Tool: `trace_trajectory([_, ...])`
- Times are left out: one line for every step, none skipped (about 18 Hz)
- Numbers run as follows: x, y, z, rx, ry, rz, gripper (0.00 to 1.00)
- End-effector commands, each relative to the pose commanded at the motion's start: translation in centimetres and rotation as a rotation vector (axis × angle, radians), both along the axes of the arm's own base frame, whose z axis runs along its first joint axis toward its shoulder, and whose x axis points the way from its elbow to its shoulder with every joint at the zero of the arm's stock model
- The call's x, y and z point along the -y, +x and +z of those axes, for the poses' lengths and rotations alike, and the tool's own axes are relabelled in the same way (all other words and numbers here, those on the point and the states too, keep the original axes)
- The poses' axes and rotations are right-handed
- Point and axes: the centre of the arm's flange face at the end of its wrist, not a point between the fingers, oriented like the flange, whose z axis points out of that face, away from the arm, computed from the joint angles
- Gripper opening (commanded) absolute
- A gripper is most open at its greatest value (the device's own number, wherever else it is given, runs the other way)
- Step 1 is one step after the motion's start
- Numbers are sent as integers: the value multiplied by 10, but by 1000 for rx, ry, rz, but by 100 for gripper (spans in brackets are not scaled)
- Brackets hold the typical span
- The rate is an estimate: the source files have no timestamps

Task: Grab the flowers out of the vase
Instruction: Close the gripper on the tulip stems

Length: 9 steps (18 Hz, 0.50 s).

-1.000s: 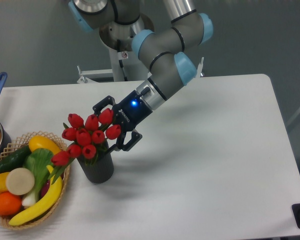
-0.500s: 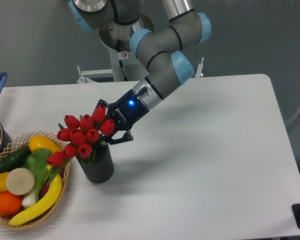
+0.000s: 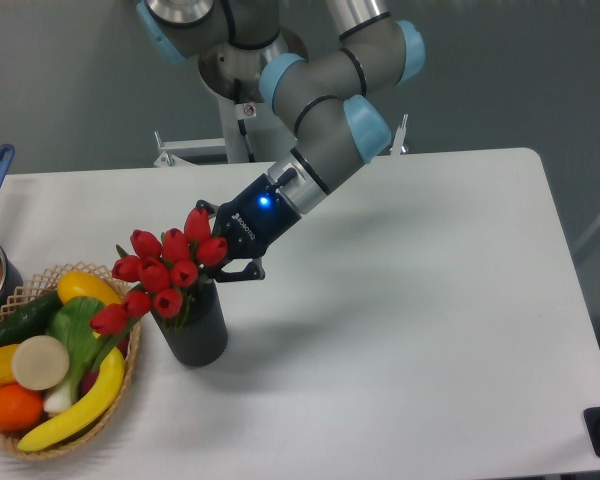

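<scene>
Camera view: the gripper (image 3: 223, 262) pinches the red tulip bunch (image 3: 165, 273) near the buds, stems inside the dark vase (image 3: 193, 330) (likely light, bendy stems; grip lower, firmly).

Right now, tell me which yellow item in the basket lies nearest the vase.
The banana, curving along the wicker basket's right edge beside the vase.

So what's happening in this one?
The arm has its gripper pushed in behind the flowers, which stand in the vase on the table, next to a wicker basket of fruit and vegetables. The fingers are mostly hidden by the buds, so the grip is unclear. Nothing is lifted yet.
</scene>
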Motion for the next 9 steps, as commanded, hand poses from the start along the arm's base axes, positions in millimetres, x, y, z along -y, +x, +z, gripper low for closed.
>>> trace_trajectory([1,-1,2,4,-2,5,6])
trace_trajectory([2,-1,6,5,0,12,6])
trace_trajectory([4,-3,11,8,-1,21,6])
trace_trajectory([5,-2,17,13,-1,29,6])
trace_trajectory([5,-2,21,23,-6,38,6])
trace_trajectory([4,-4,27,24,-5,45,6])
trace_trajectory([3,-5,33,30,1,49,6])
trace_trajectory([2,-8,41,44,14,54,6])
trace_trajectory([1,-13,50,60,17,67,6])
